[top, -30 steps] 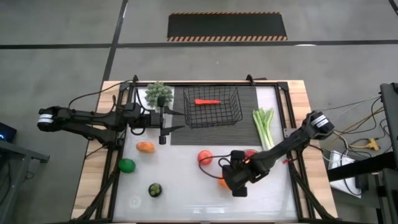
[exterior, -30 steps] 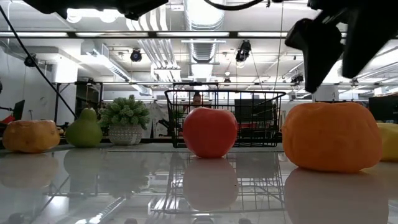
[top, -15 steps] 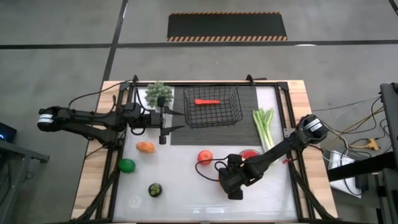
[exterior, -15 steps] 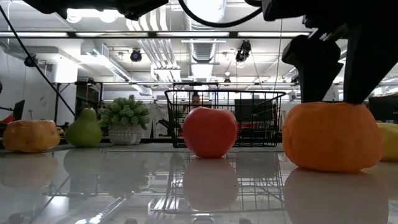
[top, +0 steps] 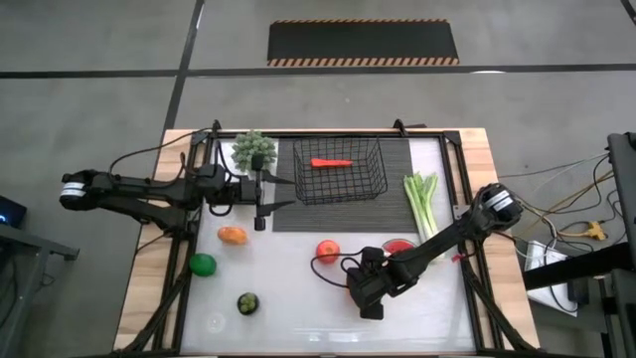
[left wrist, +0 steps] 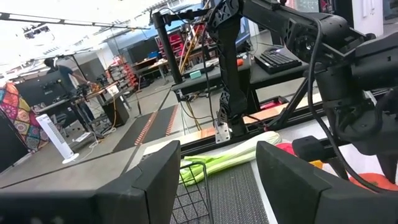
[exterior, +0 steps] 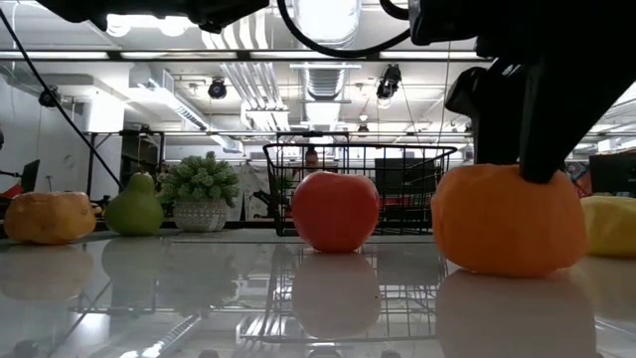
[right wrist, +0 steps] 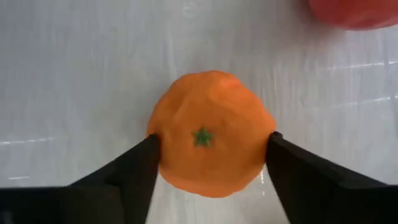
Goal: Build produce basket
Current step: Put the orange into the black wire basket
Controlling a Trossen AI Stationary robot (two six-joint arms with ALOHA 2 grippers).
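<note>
The right gripper (right wrist: 211, 158) is down at the front of the bench (top: 288, 318), its fingers (right wrist: 127, 171) set on either side of the orange (right wrist: 210, 142) and touching its flanks; the orange sits on the white surface. In the low view the orange (exterior: 507, 219) is on the bench with the dark fingers coming down onto its top. Just beside it are the red apple (top: 326, 251) and a red piece (top: 399, 246) partly hidden behind the arm. A yellow fruit (exterior: 611, 225) shows at the edge of the low view.

The left gripper (top: 260, 204) hangs over the rear left of the bench, between the potted plant (top: 253, 149) and the basket (top: 338, 171); its fingers (left wrist: 149, 183) stand apart around nothing.

The basket stands on a dark mat (top: 397, 174) at the rear, with the carrot (top: 331, 162) inside. The celery (top: 421, 199) lies right of it. On the left lie an orange-yellow fruit (top: 233, 236), a green fruit (top: 203, 265) and a dark round fruit (top: 247, 303).

No writing is legible.
</note>
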